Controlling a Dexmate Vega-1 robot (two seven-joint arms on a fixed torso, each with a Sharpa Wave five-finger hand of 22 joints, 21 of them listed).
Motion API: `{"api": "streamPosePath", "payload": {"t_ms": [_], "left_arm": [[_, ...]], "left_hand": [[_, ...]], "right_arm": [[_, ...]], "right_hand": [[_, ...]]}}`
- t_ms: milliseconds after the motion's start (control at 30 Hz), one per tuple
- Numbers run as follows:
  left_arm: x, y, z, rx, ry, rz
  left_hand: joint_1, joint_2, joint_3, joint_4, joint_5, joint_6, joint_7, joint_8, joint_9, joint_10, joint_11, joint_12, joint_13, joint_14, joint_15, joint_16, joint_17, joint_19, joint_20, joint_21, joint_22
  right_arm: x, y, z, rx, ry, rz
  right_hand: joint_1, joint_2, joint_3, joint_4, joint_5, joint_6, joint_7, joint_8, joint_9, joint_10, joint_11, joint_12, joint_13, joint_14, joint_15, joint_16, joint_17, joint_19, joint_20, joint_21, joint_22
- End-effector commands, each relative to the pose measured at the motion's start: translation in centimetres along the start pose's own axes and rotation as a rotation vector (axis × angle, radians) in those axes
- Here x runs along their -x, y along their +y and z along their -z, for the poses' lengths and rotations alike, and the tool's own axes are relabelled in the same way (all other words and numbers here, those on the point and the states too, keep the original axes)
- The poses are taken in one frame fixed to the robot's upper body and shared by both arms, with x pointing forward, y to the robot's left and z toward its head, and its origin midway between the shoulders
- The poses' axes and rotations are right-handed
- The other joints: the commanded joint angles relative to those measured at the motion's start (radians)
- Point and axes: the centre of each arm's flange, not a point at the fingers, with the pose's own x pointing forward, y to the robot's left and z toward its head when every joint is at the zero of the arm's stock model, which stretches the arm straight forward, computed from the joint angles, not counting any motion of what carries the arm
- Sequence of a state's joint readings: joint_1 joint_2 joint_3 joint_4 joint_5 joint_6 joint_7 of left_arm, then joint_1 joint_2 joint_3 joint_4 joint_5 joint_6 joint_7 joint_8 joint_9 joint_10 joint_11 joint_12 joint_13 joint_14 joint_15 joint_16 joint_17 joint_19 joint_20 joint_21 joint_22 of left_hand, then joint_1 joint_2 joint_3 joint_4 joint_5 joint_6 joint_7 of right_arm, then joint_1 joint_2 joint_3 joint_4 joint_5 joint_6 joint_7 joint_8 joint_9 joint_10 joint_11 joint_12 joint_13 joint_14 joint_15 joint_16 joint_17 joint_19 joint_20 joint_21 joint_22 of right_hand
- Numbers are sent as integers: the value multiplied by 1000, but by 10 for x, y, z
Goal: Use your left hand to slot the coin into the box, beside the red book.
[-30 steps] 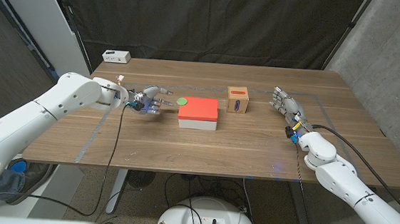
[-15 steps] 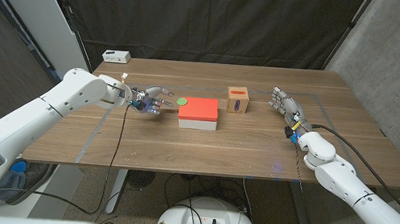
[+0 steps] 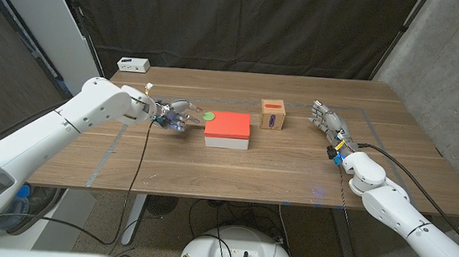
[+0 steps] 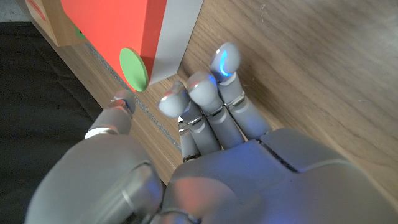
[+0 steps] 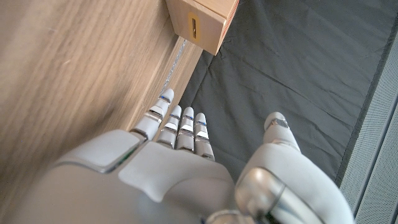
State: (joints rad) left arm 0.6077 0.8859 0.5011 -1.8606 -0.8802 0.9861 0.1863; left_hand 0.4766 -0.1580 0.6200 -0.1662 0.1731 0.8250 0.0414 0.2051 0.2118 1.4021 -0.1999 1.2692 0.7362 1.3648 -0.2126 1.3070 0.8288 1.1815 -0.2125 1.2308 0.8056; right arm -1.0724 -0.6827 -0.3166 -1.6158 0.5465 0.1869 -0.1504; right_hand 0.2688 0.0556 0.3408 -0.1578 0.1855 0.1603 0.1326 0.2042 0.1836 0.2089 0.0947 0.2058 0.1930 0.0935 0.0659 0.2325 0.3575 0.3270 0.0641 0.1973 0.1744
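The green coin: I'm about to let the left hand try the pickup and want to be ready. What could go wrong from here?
1. The green coin lies flat on top of the red book, so the left hand may struggle to get fingers under it, or nudge the book.
2. The box sits beyond the book; the hand might clip the book carrying the coin over.
3. The slot looks narrow; a tilted coin may jam.

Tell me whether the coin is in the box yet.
Not yet. The green coin lies on top of the red book, apart from the box.
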Motion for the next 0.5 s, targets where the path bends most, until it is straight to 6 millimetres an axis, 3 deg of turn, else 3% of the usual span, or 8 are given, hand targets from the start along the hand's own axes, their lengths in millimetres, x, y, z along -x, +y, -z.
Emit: {"api": "streamPosePath", "payload": {"t_ms": [33, 500], "left_arm": [[-6, -6, -4, -73, 4, 13], [-12, -15, -6, -69, -22, 1]], "left_hand": [[-9, -6, -9, 1, 2, 16, 5, -3, 4, -7, -7, 4, -7, 8, -1, 10, 5, 4, -1, 6, 2], [3, 3, -11, -3, 5, 13, 2, -5, 5, -8, -7, 15, -14, 2, -1, 12, 4, -2, -1, 13, 4]], "right_arm": [[-1, -1, -1, 4, -1, 0], [2, -3, 0, 1, 4, 4]], "right_hand": [[4, -2, -1, 5, 2, 7, 2, 2, 5, 10, 4, 7, 5, 9, -1, 7, 1, 6, 1, 7, 3], [4, -2, -2, 6, 2, 10, 2, 2, 5, 17, 3, 7, 5, 13, 1, 7, 1, 7, 2, 6, 3]]}}
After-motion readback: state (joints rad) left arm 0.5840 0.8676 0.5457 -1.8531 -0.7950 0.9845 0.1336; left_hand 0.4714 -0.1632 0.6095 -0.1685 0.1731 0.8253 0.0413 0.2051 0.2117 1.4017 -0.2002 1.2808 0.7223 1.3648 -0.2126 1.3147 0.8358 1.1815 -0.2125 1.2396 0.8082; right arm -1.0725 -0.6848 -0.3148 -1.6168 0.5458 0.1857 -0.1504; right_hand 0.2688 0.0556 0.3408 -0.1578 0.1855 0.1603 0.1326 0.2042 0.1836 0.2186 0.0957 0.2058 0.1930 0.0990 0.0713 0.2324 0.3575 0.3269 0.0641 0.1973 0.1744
